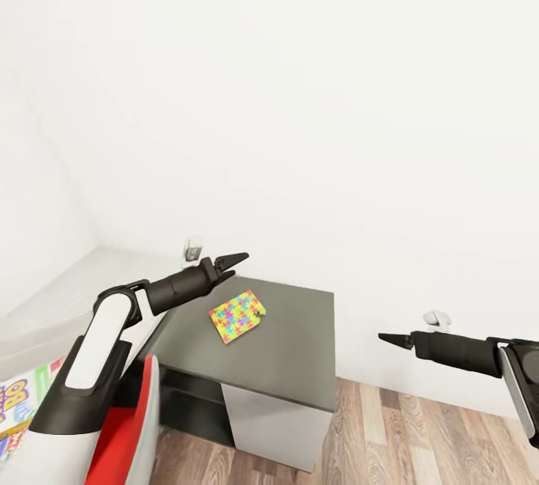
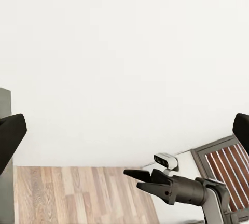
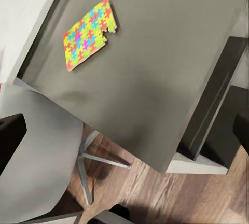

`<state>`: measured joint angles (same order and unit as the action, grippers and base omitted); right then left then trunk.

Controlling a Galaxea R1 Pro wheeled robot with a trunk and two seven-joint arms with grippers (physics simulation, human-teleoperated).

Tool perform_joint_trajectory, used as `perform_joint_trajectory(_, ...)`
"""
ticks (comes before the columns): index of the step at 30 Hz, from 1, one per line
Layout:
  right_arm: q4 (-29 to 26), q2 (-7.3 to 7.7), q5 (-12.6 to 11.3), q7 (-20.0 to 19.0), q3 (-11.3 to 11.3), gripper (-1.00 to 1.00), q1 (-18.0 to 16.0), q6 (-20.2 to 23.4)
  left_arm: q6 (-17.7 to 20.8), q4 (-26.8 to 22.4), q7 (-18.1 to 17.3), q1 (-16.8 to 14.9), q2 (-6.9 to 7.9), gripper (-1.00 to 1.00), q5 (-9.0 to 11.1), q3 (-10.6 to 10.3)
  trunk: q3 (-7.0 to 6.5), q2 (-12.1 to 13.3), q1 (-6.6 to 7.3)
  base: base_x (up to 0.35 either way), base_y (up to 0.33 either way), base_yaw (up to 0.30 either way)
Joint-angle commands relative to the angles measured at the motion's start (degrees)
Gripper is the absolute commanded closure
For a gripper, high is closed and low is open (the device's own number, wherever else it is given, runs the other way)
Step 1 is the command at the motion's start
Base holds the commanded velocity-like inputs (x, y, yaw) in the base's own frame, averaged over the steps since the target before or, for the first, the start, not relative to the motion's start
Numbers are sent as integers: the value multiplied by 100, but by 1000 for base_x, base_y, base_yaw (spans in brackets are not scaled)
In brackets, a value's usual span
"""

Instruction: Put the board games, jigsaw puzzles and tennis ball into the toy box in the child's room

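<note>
1. Target the jigsaw puzzle point(image 1: 238, 316); it lies flat near the centre of the head view, on the dark grey cabinet section point(image 1: 299, 350) of the table, with nothing touching it.
2. Lower the left gripper point(image 1: 228, 263); it hangs above the cabinet's far-left corner, up and left of the puzzle, holding nothing; its fingers are wide open, so keep them spread during descent.
3. Approach the puzzle's edge at a shallow angle; a flat box probably offers little to pinch from above.
4. Keep the right gripper point(image 1: 394, 339) clear; it is empty at centre right, over the floor point(image 1: 419, 432); its fingers are wide open.
5. Note the box with large printed letters point(image 1: 19, 403) cut off at lower left; the toy box's position cannot be confirmed.
</note>
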<state>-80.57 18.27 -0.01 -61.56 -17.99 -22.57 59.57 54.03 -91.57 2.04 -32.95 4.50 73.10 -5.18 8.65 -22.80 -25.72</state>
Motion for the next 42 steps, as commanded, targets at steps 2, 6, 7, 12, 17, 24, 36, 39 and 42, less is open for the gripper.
perform_joint_trajectory(2, 8, 0, 4, -18, -4, -100, -8, 43, 11, -3, 32, -4, -2, -100, 16, -11, 12, -12, -6, 267, -68, -110)
perform_joint_trajectory(6, 12, -5, 7, -17, 1, -100, -9, 43, 8, -2, 41, -3, -6, -100, 10, -13, 12, -12, -6, 286, -77, -179)
perform_joint_trajectory(7, 12, -5, 7, -17, 1, -100, -9, 43, 8, -2, 41, -3, -6, -100, 10, -13, 12, -12, -6, 280, -75, -206)
perform_joint_trajectory(12, 15, -7, 9, -15, 4, -100, -10, 43, 8, -1, 43, -2, -8, -100, 6, -14, 12, -12, -6, 185, -50, -219)
perform_joint_trajectory(17, 19, -12, 5, -13, 2, -100, -10, 43, 12, -6, 37, -1, -10, -100, 4, -17, 12, -12, -6, 70, -19, -106)
perform_joint_trajectory(24, 22, -29, -3, -13, -1, -100, -10, 43, 23, -7, 35, -1, 0, -100, 3, -18, 12, -12, -6, 27, -7, -41)
perform_joint_trajectory(36, 19, -49, 1, -14, -3, -100, -5, 43, 36, -10, 33, -1, 14, -100, 6, -19, 12, -12, -6, 6, -2, -9)
perform_joint_trajectory(39, 17, -50, 1, -17, 0, -100, -4, 43, 36, -10, 33, -1, 16, -100, 6, -19, 12, -12, -6, 1, 0, -2)
perform_joint_trajectory(42, 16, -51, -1, -22, 2, -100, -3, 43, 36, -11, 25, -1, 22, -100, 7, -19, 12, -12, -6, 1, 0, -1)
